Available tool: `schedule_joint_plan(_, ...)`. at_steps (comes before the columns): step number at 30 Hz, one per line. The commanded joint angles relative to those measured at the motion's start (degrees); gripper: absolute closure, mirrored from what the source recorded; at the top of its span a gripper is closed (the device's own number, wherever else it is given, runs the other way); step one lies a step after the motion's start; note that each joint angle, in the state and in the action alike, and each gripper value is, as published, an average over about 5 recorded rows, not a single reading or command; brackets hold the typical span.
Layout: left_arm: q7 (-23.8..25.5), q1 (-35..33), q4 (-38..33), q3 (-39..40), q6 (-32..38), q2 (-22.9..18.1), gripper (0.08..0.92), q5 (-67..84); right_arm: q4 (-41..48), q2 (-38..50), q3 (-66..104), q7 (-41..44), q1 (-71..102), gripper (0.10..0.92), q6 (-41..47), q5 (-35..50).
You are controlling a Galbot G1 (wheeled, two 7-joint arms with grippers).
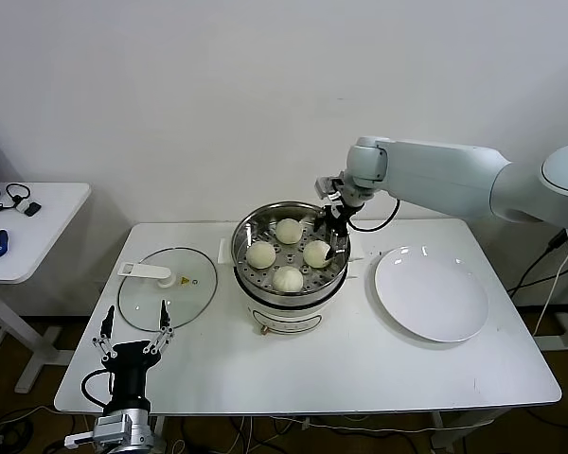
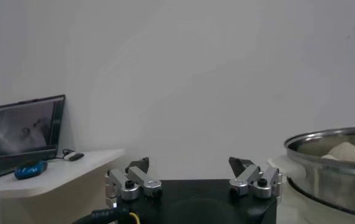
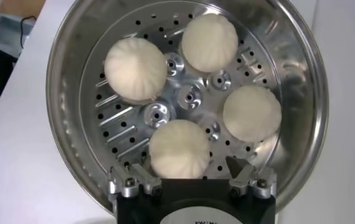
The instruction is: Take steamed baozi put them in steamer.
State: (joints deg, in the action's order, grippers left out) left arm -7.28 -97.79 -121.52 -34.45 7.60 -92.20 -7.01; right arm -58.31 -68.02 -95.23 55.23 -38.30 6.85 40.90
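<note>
The left gripper idles high at the desk's front edge, fingers spread. All four buns sit in the steamer; the right gripper hovers over its rim, fingers spread and holding nothing, the plate bare.

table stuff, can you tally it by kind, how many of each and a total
steamed baozi: 4, all on the perforated tray inside the steamer
steamer: 1
glass lid: 1, lying flat on the table beside the steamer
white plate: 1, with nothing on it
total: 7
</note>
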Motion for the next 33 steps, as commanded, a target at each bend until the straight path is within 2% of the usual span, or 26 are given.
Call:
schedule_joint_plan(1, 0.0, -0.1, -0.5, 0.2, -0.3, -2.8, 0.177, -0.1, -2.4, 3.9, 1.1, -1.5, -3.2, 0.205, 0.4, 2.1)
schedule_joint_plan(5, 0.1, -0.2, -1.1, 0.3, -0.6, -2.8, 0.177, -0.2, -7.8, 7.9, 2.3, -7.7, -5.8, 0.203, 1.9, 5.3)
schedule_joint_plan(11, 0.1, -0.2, -1.6, 0.5, -0.7, -2.8, 0.177, -0.4, -19.8, 16.1, 6.9, -24.6, -6.3, 0.203, 5.9, 10.2)
schedule_joint_plan(17, 0.2, -0.3, -2.1, 0.8, -0.8, -2.8, 0.177, -1.0, -29.5, 26.2, 15.8, -37.9, -0.4, 0.203, 8.5, 10.1)
schedule_joint_plan(26, 0.4, -0.4, -2.3, 0.8, -1.0, -2.8, 0.177, -1.5, -40.5, 40.5, 48.6, -48.9, 29.6, 0.203, 8.7, 2.3)
schedule_joint_plan(33, 0.4, -0.4, -1.9, 0.5, -1.0, -2.8, 0.177, -1.7, -47.5, 45.9, 75.1, -54.8, 58.0, 0.203, 3.3, -5.6)
